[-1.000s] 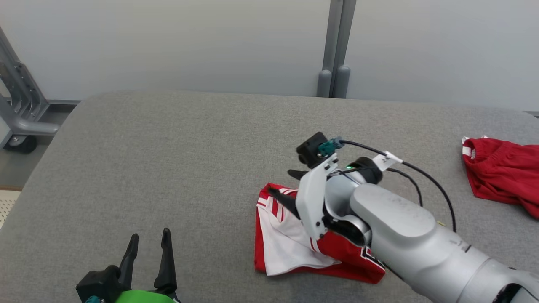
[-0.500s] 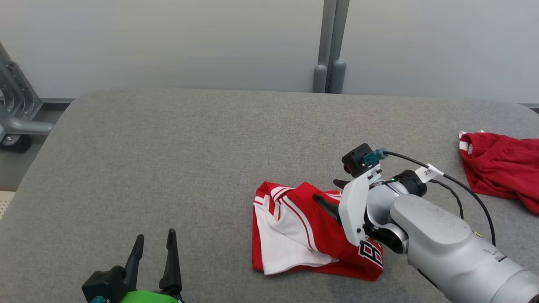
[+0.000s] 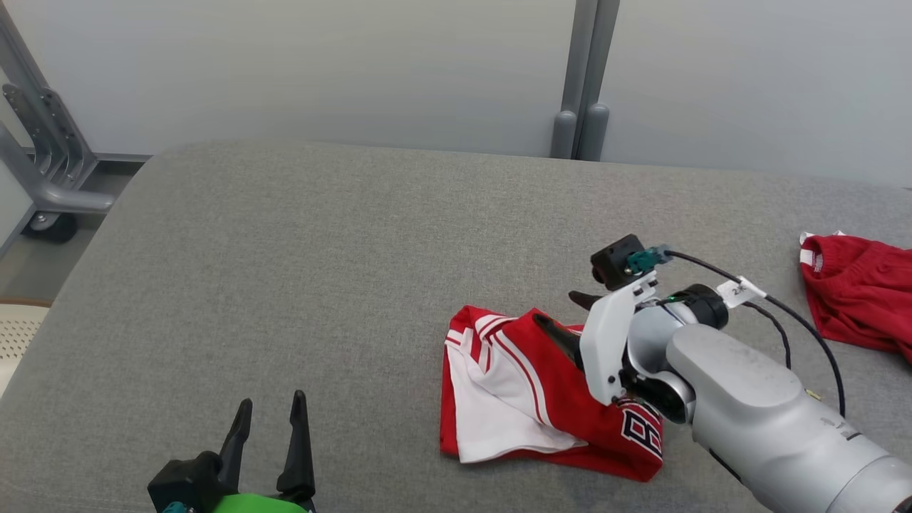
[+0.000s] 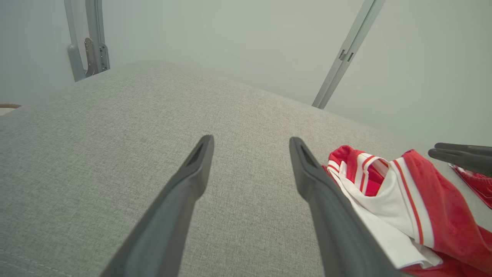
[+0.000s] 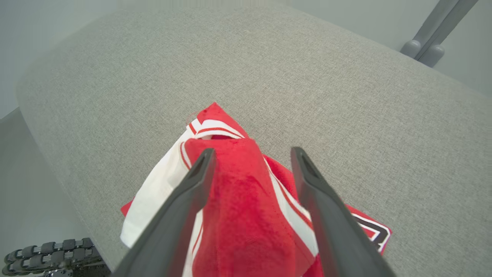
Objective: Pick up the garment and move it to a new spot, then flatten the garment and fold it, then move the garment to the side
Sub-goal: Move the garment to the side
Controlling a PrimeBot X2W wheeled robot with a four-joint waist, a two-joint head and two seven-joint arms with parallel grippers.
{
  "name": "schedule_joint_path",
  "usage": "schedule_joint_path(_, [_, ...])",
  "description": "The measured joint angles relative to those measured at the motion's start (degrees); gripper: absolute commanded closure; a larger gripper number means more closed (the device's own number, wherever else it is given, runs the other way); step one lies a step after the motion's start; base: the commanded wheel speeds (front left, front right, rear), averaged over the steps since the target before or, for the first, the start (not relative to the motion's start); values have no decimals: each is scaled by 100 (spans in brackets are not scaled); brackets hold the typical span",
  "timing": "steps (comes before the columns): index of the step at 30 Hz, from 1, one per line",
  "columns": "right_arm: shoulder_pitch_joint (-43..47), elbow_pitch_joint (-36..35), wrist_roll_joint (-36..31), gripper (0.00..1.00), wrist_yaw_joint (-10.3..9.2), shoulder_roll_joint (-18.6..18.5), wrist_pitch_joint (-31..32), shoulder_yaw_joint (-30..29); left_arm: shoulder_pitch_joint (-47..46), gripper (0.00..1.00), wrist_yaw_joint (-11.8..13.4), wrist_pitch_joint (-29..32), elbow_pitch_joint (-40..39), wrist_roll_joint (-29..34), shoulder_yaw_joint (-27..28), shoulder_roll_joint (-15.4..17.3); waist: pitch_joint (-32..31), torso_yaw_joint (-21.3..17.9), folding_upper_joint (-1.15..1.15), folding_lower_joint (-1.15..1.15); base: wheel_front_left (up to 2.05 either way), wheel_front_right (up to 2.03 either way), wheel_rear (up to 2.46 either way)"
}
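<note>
Some lettering sits on the near right corner of the garment: a blocky black figure edged in white, perhaps an 8 or a B, partly hidden by the pale arm. A white tag on the arm's black cable carries marks too small to read. The garment is soft red knit with a white panel and thin red-and-white stripes, lying loosely folded on the counter, right of its middle and close to the near edge. The counter is covered in grey woven cloth and has rounded corners. The right gripper is over the garment, its jaws spread with a raised hump of red cloth between them. The left gripper is at the near left, jaws released and empty. A second red garment with a white-trimmed band lies at the far right.
</note>
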Motion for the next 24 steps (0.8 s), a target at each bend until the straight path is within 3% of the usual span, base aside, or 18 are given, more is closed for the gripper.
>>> schedule_joint_path(8, [301,260,441,0,-109,-359,-115,-414,29,0,0,0,-33,0,145,-2,-9,-86,0,0,0,0,0])
schedule_joint_path(24, [1149,552,1537,0,-209,-345,-267,-1241,58,0,0,0,-149,62,96,-9,259,-287,0,0,0,0,0])
